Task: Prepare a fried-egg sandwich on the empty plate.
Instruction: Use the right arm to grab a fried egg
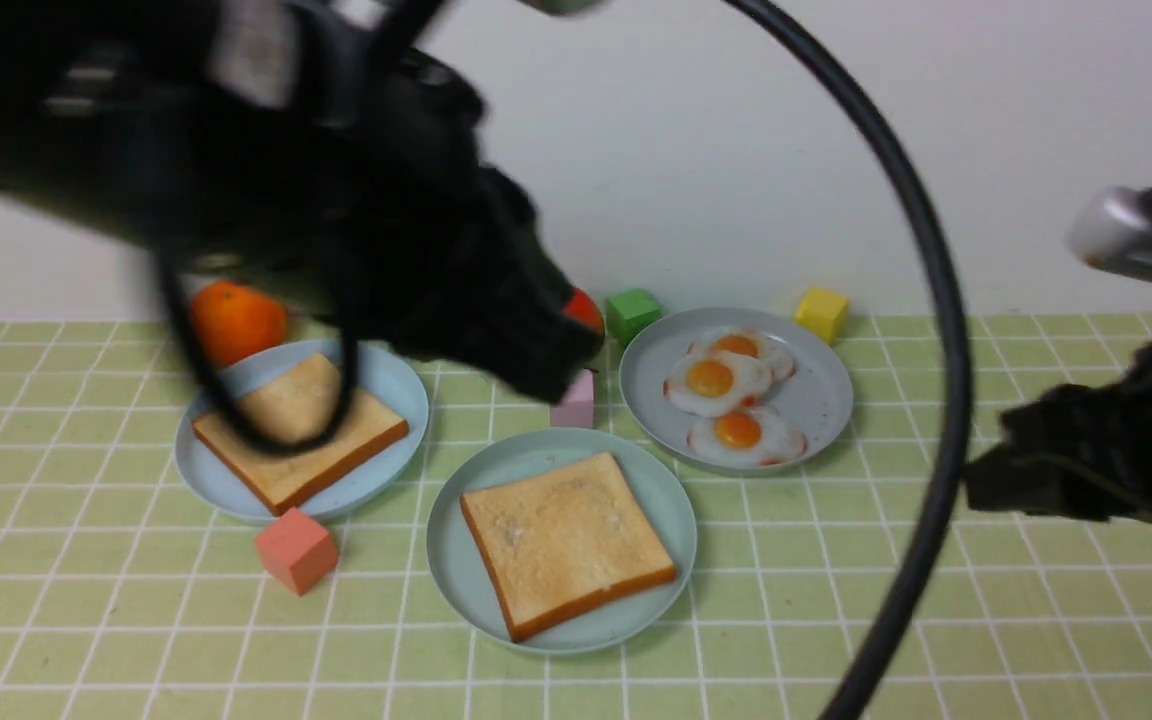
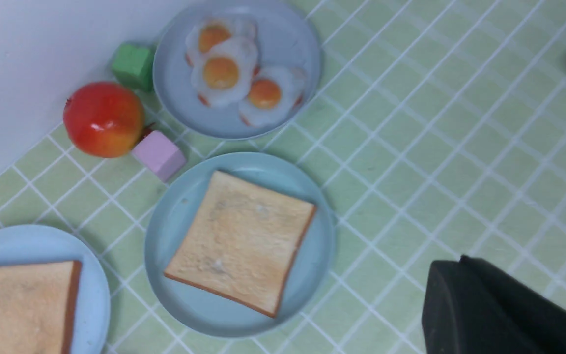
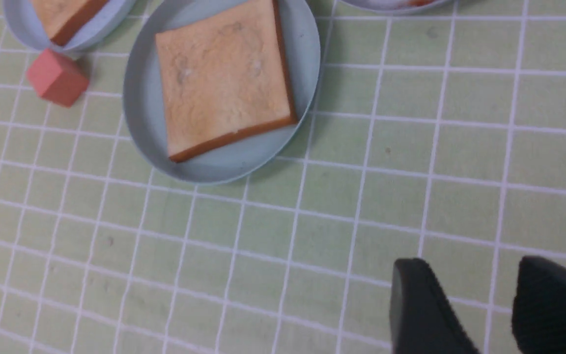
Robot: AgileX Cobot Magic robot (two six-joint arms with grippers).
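One toast slice (image 1: pixel 566 540) was set on the mint-green plate (image 1: pixel 471 600), fried eggs (image 1: pixel 711 378) on the greyer plate (image 1: pixel 821 400). The right gripper (image 3: pixel 477 268) was spread empty, the left gripper (image 2: pixel 455 282) clenched on nothing. An egg was judged best pinched by its white edge

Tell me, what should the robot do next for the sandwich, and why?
Probably move the open, empty right gripper toward a fried egg on the grey-blue plate. One toast slice already lies bare on the mint plate, and the grey-blue plate sits on the robot's right side.
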